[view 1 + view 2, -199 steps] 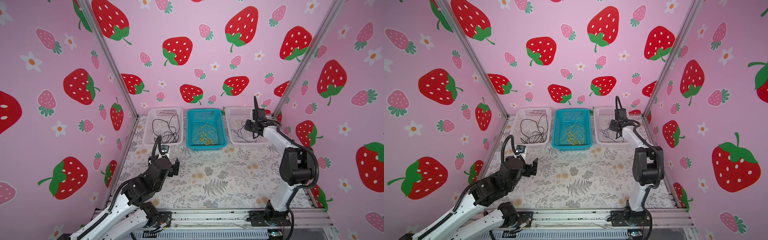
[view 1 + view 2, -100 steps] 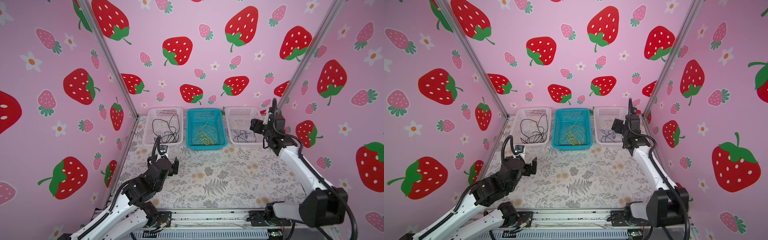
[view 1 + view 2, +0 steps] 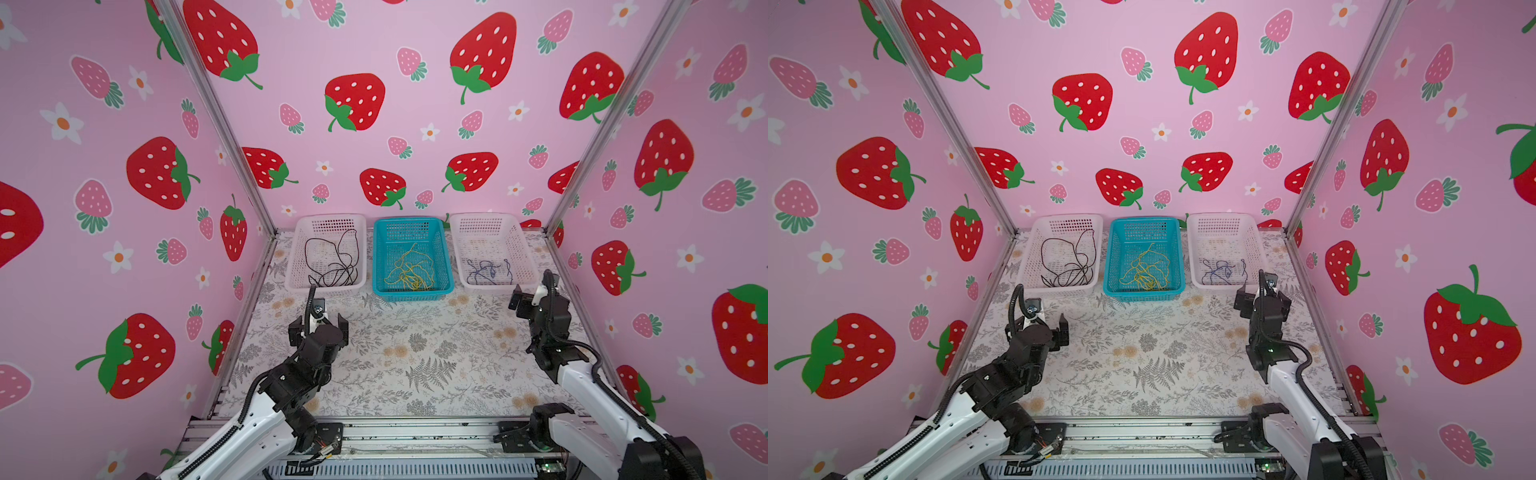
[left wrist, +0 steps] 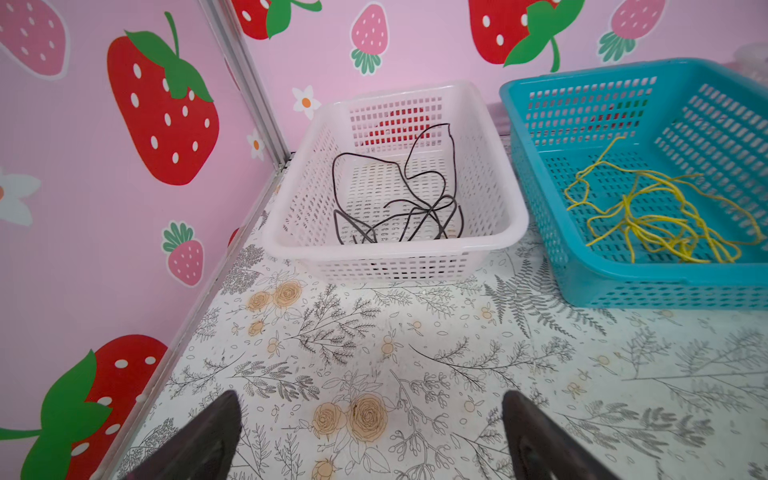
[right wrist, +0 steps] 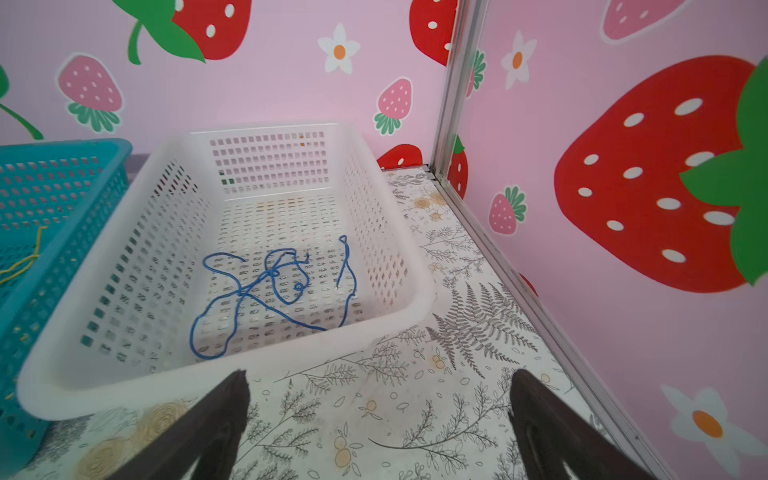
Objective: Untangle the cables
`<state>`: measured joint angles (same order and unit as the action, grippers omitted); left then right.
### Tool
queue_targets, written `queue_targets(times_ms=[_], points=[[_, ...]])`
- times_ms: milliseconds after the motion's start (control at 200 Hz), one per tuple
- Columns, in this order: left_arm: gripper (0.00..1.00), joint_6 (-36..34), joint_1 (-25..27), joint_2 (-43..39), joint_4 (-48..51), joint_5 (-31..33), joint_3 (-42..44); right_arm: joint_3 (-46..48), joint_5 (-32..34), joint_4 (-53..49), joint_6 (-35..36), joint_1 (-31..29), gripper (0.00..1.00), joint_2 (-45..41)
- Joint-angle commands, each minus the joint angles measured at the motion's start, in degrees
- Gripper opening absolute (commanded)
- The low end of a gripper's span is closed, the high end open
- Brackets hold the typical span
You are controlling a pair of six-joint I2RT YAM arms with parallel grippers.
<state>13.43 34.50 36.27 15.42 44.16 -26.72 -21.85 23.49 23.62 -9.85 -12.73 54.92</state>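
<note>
The left gripper (image 4: 370, 403) hung with its jaws spread wide and nothing between them, well above the table in front of the teal basket (image 4: 648, 277) and to its left. The right gripper (image 5: 380, 376) was spread just as wide and empty, in front of that basket and to its right. The left wrist view showed the black cable (image 4: 419, 212) plainly, in the white basket (image 4: 374, 249) left of the teal one. Only the right wrist view gave the blue cable (image 5: 270, 274) clearly, in the other white basket (image 5: 187, 374), on the teal one's right. Both top views took in all three baskets in a row. The floral table sheet (image 3: 415, 353) lay under them, inside pink strawberry walls (image 3: 415, 124). The black loops ran lengthwise toward the far wall. The yellow cable (image 4: 648, 224) bunched in the teal basket's near half, and the blue one sprawled crosswise.
</note>
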Motion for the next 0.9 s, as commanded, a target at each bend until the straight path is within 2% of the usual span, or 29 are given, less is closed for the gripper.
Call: queue_targets(times_ms=[0, 105, 230, 455, 550, 600, 665, 765, 865, 895], points=[[0.99, -0.74, -6.95, 2.3, -8.29, -4.27, 0.78, 1.61, 3.12, 13.46, 1.41, 0.06, 0.99, 4.08], [0.99, 1.16, -15.19, 5.65, -11.83, -7.59, 1.11, 1.69, 2.48, 17.38, 1.28, 0.05, 0.99, 11.53], [0.99, -0.01, -20.27, 11.16, -21.85, -9.09, 3.28, 5.35, 4.1, 29.22, 3.37, 0.04, 0.99, 17.75], [0.99, -7.95, -24.57, 28.56, -43.58, -10.33, 5.38, 5.72, 3.66, 38.49, 6.96, -0.06, 0.99, 26.66], [0.99, -9.26, -26.24, 36.21, -49.25, -12.34, 4.48, 4.76, 3.14, 40.25, 9.08, -0.02, 0.99, 28.88], [0.99, -8.75, -27.19, 39.55, -51.77, -12.44, 3.98, 6.03, 3.52, 45.25, 9.72, 0.07, 0.99, 30.85], [0.99, -8.9, -28.15, 42.63, -54.59, -14.34, 3.2, 7.91, 3.53, 51.67, 9.76, 0.24, 0.99, 33.47], [0.99, -9.63, -29.47, 47.45, -58.37, -20.88, 2.37, 5.28, -0.99, 45.29, 7.99, 2.38, 0.99, 33.52], [0.99, -10.2, -30.33, 53.04, -64.78, -24.04, 2.89, 7.15, -4.0, 50.22, 7.34, 4.12, 0.99, 35.51], [0.99, -9.76, -30.81, 52.93, -63.86, -24.89, 2.62, 7.78, -4.13, 52.47, 7.4, 4.17, 0.99, 36.09]])
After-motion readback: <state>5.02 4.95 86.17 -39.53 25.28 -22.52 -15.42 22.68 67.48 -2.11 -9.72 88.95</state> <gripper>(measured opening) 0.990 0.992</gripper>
